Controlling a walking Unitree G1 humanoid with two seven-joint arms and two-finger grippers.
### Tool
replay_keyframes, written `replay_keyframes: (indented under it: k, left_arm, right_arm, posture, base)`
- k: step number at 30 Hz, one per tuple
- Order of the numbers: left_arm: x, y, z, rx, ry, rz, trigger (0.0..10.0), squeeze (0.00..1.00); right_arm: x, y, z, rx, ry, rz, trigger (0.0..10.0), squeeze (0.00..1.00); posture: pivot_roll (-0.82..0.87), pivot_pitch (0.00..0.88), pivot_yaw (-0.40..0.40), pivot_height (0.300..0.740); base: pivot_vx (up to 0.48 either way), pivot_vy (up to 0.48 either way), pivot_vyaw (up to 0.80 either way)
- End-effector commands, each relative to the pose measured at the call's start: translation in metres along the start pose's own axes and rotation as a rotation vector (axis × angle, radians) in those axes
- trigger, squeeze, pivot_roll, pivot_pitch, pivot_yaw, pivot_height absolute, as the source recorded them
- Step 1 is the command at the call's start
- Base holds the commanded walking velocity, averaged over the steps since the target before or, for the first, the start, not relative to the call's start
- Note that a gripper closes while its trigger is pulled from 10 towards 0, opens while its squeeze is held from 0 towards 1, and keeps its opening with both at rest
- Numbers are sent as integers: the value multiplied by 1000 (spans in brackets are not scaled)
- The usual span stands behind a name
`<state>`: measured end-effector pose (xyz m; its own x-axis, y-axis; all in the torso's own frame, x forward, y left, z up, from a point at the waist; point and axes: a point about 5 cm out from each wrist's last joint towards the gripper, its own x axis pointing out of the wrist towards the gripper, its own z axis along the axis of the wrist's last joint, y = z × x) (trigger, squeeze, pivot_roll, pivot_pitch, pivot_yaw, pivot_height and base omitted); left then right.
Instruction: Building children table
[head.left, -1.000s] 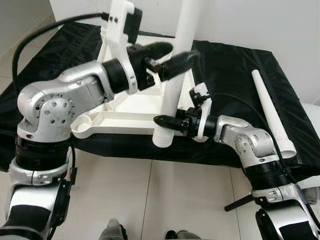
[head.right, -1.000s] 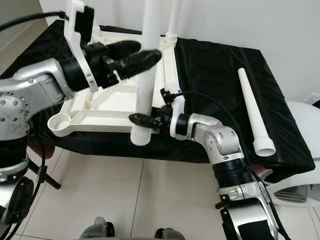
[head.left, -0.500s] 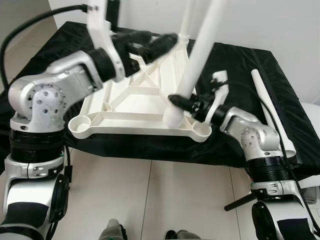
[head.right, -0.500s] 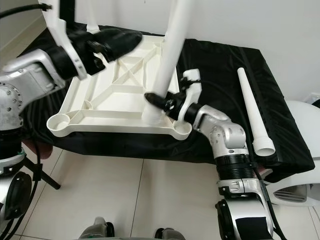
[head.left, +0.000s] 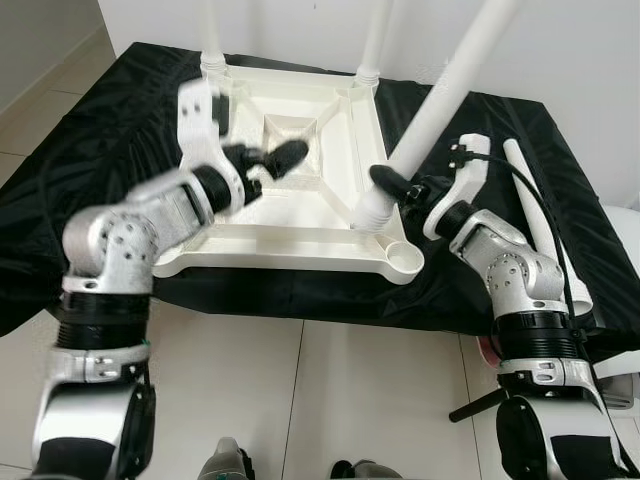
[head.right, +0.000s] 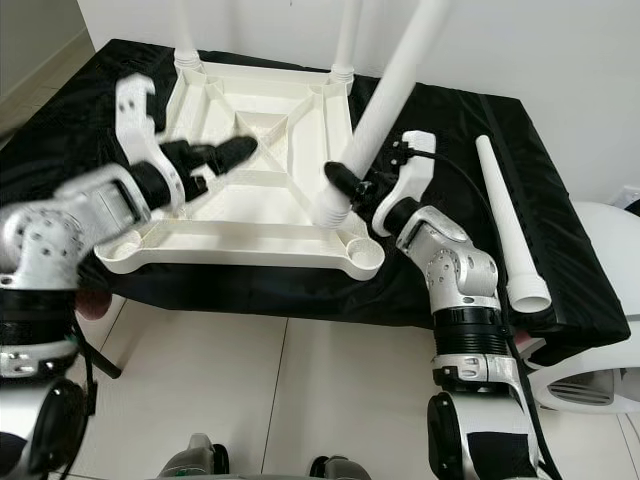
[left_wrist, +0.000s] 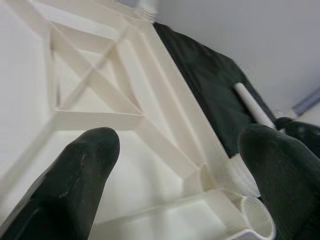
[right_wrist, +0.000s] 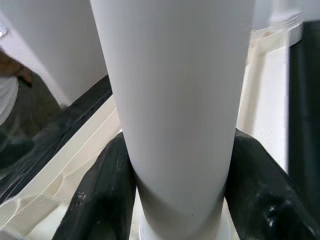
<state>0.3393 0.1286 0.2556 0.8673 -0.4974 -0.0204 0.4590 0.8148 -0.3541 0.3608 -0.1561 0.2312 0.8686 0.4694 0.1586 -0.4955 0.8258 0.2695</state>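
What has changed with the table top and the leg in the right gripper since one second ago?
The table top still lies flat on the black cloth; the left gripper has come down and hovers open above it. The right gripper has swung its leg from beyond the front edge toward the near right corner socket. The loose leg stayed where it was.

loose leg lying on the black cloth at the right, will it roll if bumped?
Likely yes. The spare table leg is a round, smooth white tube lying flat on the black cloth, so a sideways nudge should roll it. It tapers, wider at the near end, so it would probably curve rather than roll straight. It looks rigid, hollow plastic, likely light.
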Motion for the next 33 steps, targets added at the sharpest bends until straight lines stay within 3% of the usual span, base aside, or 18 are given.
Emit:
replay_keyframes:
  k: [1, 5, 9, 11, 13, 14, 16, 17, 20, 22, 27, 29, 31, 33]
  left_arm:
    - [0, 1, -6, 23, -2, 25, 10000, 0]
    - [-6, 9, -15, 96, -46, 85, 10000, 0]
    - [-7, 11, -17, 116, -57, 100, 10000, 0]
    - [-9, 9, -27, 240, -50, 119, 10000, 0]
    - [-9, 9, -27, 240, -50, 119, 10000, 0]
    - [-11, -3, -39, 429, -51, 59, 10000, 0]
    - [-11, -3, -39, 429, -51, 59, 10000, 0]
    - [-10, -10, -48, 497, -37, 3, 10000, 0]
    - [-9, -16, -59, 538, -7, -51, 10000, 0]
    - [-5, -22, -75, 615, 45, -133, 10000, 0]
    - [-1, -24, -83, 678, 68, -182, 10000, 0]
    - [3, -27, -92, 731, 98, -249, 10000, 0]
    - [3, -27, -92, 731, 98, -249, 10000, 0]
    - [8, -32, -104, 763, 133, -317, 10000, 0]
  right_arm:
    - [-1, -2, 5, -4, -43, -34, 10000, 0]
    - [-5, -3, 1, 28, -87, -80, 10000, 0]
    - [-6, -2, 0, 28, -92, -83, 10000, 0]
    - [-8, 2, -1, 29, -121, -66, 10000, 0]
    - [-8, 2, -1, 29, -121, -66, 10000, 0]
    - [-12, 3, 0, 27, -161, -58, 10000, 0]
    - [-12, 3, 0, 27, -161, -58, 10000, 0]
    - [-14, 4, 1, 34, -181, -49, 10000, 0]
    - [-16, 4, 1, 35, -200, -42, 10000, 0]
    - [-17, 5, 2, 40, -227, -43, 10000, 0]
    - [-19, 5, 3, 41, -240, -46, 10000, 0]
    - [-22, 3, 3, 36, -245, -51, 10000, 0]
    - [-22, 3, 3, 36, -245, -51, 10000, 0]
    - [-28, 0, 4, 30, -255, -71, 10000, 0]
  posture:
    - [5, 61, -33, 740]
    - [1, 47, -30, 740]
    - [0, 47, -31, 740]
    - [-3, 49, -34, 740]
    - [-3, 49, -34, 740]
    - [-6, 54, -35, 740]
    - [-6, 54, -35, 740]
    - [-5, 56, -36, 740]
    - [-1, 62, -36, 740]
    - [-1, 67, -37, 740]
    - [-9, 72, -34, 740]
    - [-19, 74, -29, 740]
    - [-19, 74, -29, 740]
    - [-31, 76, -21, 740]
  base:
    - [0, 0, 0]
    - [0, 0, 0]
    - [0, 0, 0]
    - [0, 0, 0]
    - [0, 0, 0]
    - [0, 0, 0]
    - [0, 0, 0]
    - [0, 0, 0]
    - [0, 0, 0]
    - [0, 0, 0]
    - [0, 0, 0]
    - [0, 0, 0]
    - [0, 0, 0]
    - [0, 0, 0]
